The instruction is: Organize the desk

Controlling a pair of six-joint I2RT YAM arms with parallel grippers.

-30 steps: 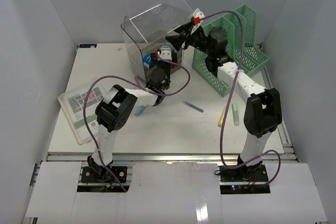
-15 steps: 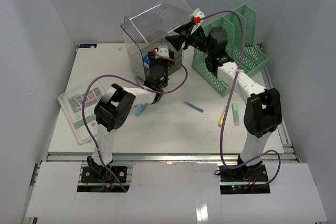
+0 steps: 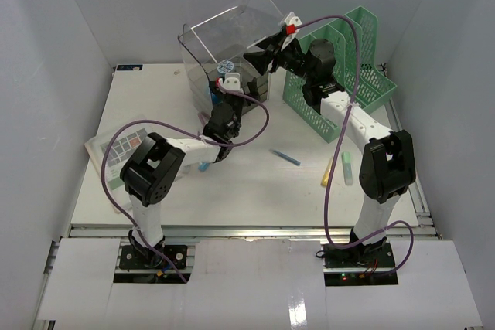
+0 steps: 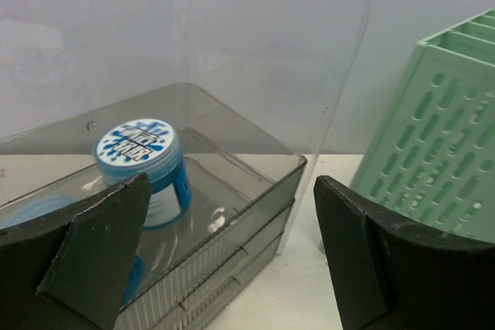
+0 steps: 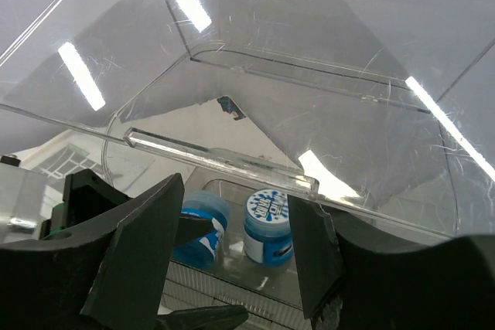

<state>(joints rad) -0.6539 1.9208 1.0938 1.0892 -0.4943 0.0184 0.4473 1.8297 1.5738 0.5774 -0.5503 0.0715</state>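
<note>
My left fingers (image 4: 100,253) are wide apart now, where a second ago they stood narrower inside the drawer box (image 4: 255,183), and that arm's elbow is further to the left than it was. Nothing sits between them. Just beyond their tips a blue jar (image 4: 143,164) stands upright in the top tray of the smoky box, free of me. A second blue pot (image 5: 199,229) lies beside it, seen past my other hand. My right fingers (image 5: 139,253) are part open at the front edge of the clear lid (image 5: 309,75), holding it tilted up over that tray. To the right of the box stands the green file rack (image 3: 371,86). Everything rests on the table (image 3: 255,191), the white top that spreads from the rail by my bases to the back wall. I judge the job part done: the pots are put away, but the lid is not yet down. A blue pen (image 3: 285,158), a yellow marker (image 3: 327,171) and a green marker (image 3: 347,168) lie loose on the near right, a small blue piece (image 3: 206,165) lies by my left forearm, and a booklet (image 3: 104,166) lies askew at the left edge.
</note>
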